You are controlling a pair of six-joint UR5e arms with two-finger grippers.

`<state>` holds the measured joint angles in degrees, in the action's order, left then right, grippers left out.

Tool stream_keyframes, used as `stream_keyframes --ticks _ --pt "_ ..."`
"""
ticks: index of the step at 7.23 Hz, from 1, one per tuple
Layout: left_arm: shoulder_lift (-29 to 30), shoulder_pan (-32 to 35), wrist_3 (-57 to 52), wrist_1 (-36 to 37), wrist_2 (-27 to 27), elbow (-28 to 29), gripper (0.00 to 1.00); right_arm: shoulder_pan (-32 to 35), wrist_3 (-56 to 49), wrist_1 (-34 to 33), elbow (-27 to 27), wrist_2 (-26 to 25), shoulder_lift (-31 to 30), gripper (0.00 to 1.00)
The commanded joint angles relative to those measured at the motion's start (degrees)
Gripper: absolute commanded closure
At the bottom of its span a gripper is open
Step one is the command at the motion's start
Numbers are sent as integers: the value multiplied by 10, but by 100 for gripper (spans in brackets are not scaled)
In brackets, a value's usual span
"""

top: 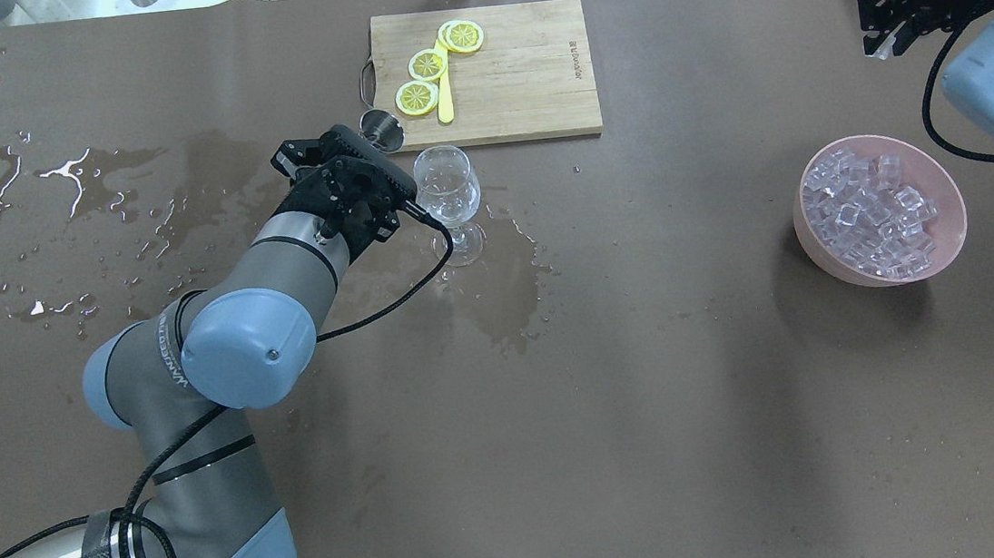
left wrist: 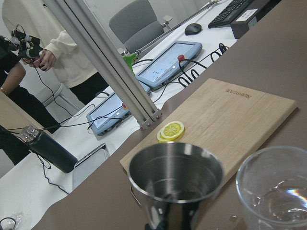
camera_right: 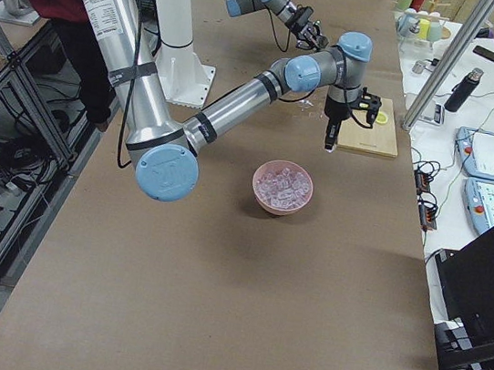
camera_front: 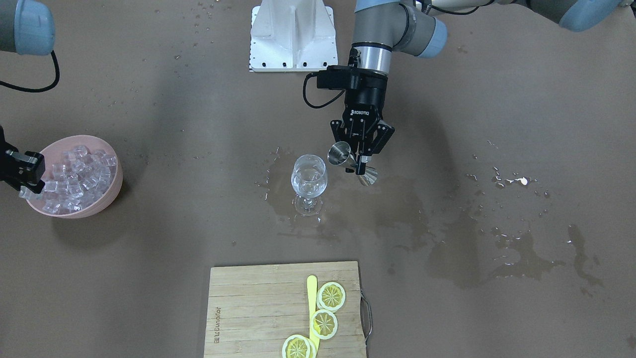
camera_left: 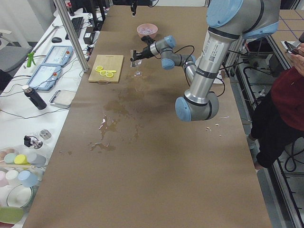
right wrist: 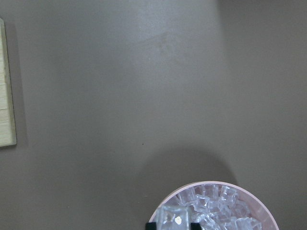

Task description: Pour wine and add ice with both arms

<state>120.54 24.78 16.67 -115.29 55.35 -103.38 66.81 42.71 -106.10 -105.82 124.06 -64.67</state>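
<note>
Setting: robotics laboratory. Evidence: brown-covered work table [camera_left: 152,166]; aluminium frame post [left wrist: 105,62]; teach pendants [left wrist: 165,64], keyboard [left wrist: 235,10] and mouse [left wrist: 193,28] on white side bench; office chair [left wrist: 139,24]; seated operator [camera_left: 280,109] at far edge.

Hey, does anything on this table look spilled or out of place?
Yes. Liquid is spilled on the table: a wet patch surrounds the foot of the wine glass, and larger puddles with droplets spread across the robot's left side. Nothing looks tipped or broken.
</note>
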Motion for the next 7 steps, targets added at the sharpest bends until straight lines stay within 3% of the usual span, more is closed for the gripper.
stream_keyframes --ticks 1,6,7 --pt "12 -7 -46 38 -19 -1 100 -1 -5 1 5 -3 1 80" --pt "25 -17 -102 87 -46 1 100 -2 -16 6 6 -6 0 80" --pt "36 -29 -121 97 -75 1 100 -4 -16 6 9 -5 0 80"
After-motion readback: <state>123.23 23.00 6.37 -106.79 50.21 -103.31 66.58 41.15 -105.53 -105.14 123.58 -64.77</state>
